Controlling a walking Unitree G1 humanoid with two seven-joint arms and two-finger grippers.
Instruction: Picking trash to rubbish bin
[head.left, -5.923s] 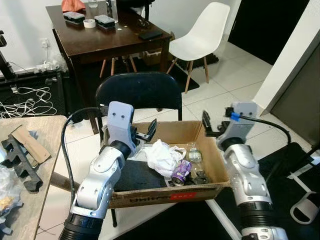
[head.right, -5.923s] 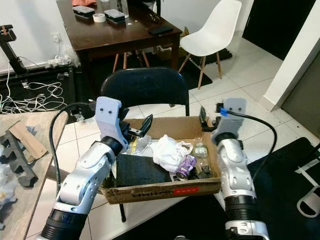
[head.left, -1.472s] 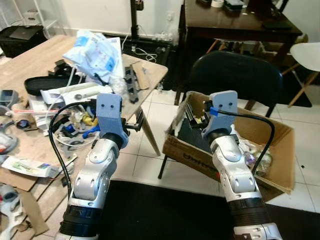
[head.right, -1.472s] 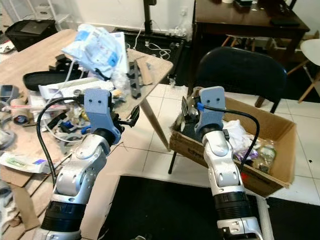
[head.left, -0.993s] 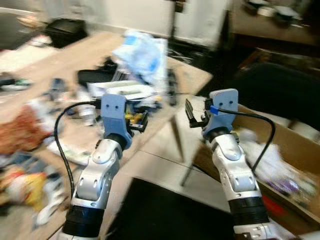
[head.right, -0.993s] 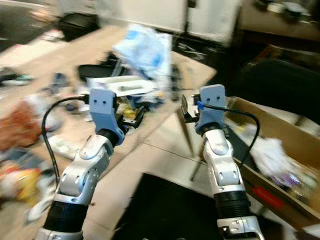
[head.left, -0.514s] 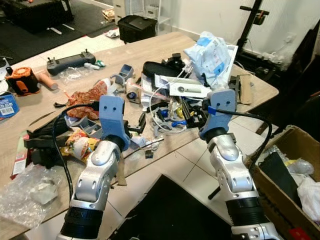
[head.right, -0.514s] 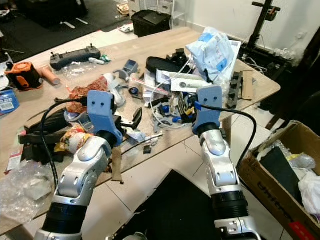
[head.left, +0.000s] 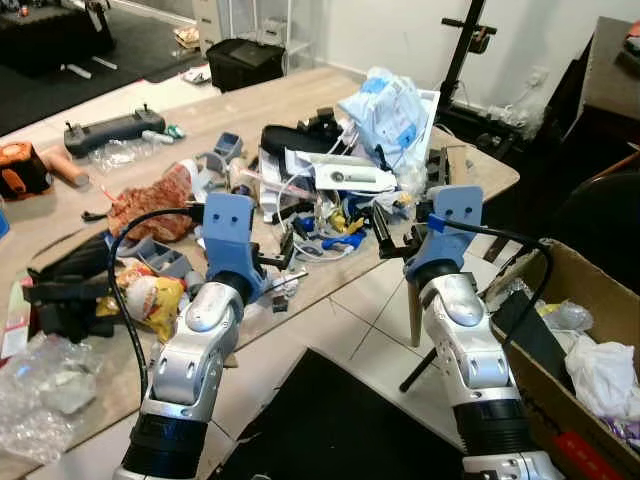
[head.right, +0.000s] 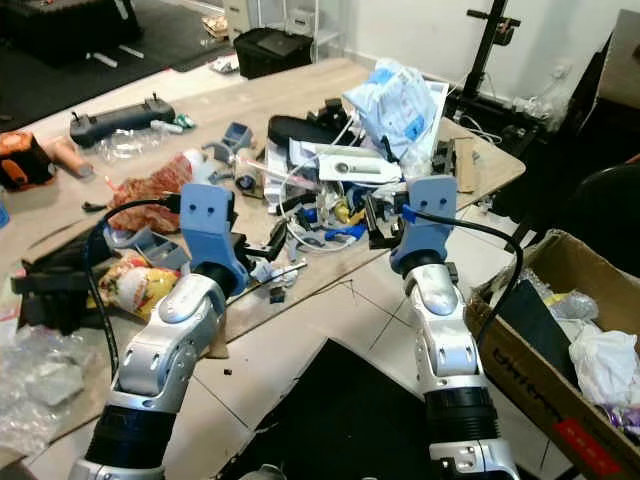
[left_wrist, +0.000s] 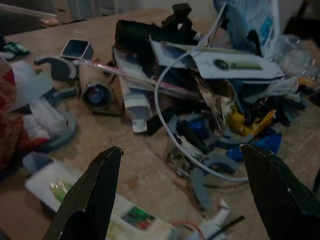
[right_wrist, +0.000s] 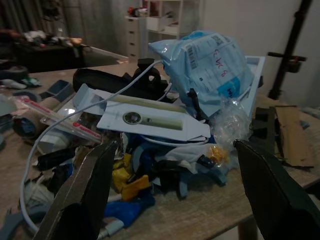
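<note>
A wooden table (head.left: 250, 100) is littered with trash: a blue and white plastic bag (head.left: 385, 105), a white package (right_wrist: 152, 120) on a tangle of cables and blue parts, a red crumpled wrapper (head.left: 150, 195), a yellow snack packet (head.left: 150, 295) and a clear plastic bag (head.left: 40, 385). My left gripper (head.left: 285, 255) is open just above the table's near edge. My right gripper (head.left: 395, 232) is open beside the pile, near the table's corner. Both hold nothing. The cardboard box (head.right: 530, 375) holding white crumpled paper (head.left: 605, 370) stands to my right.
A black mat (head.left: 330, 420) lies on the tiled floor below my arms. A black remote controller (head.left: 105, 128) rests at the table's far left. A dark bin (head.left: 240, 60) and a black stand (head.left: 460, 50) are behind the table.
The whole view has swung a little to the right, so the table sits further left and more of the cardboard box shows. Both grippers remain open and hold nothing.
</note>
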